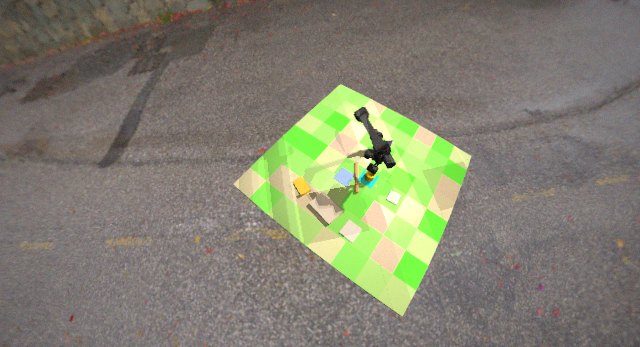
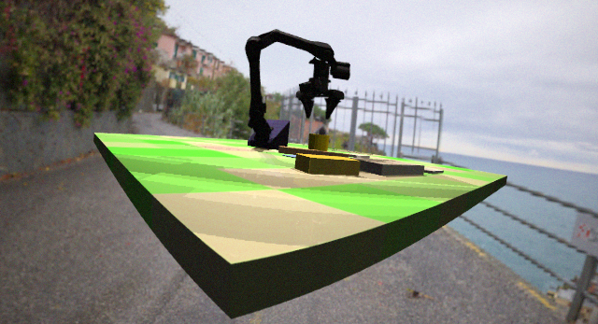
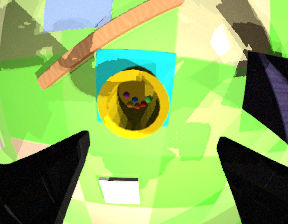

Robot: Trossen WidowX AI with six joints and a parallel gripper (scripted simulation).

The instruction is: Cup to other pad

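Observation:
The yellow cup stands upright on the cyan pad, toward one edge of it in the wrist view. Several small coloured marbles lie at the bottom inside it. The blue pad is bare, on the other side of the wooden bar. My gripper is wide open and empty. Its fingertips are above the cup's rim, with a gap between them in the exterior view.
A low wooden bar lies between the two pads. A yellow-orange block, a grey-brown box and a pale tile lie farther off. A small white tile lies near the cyan pad.

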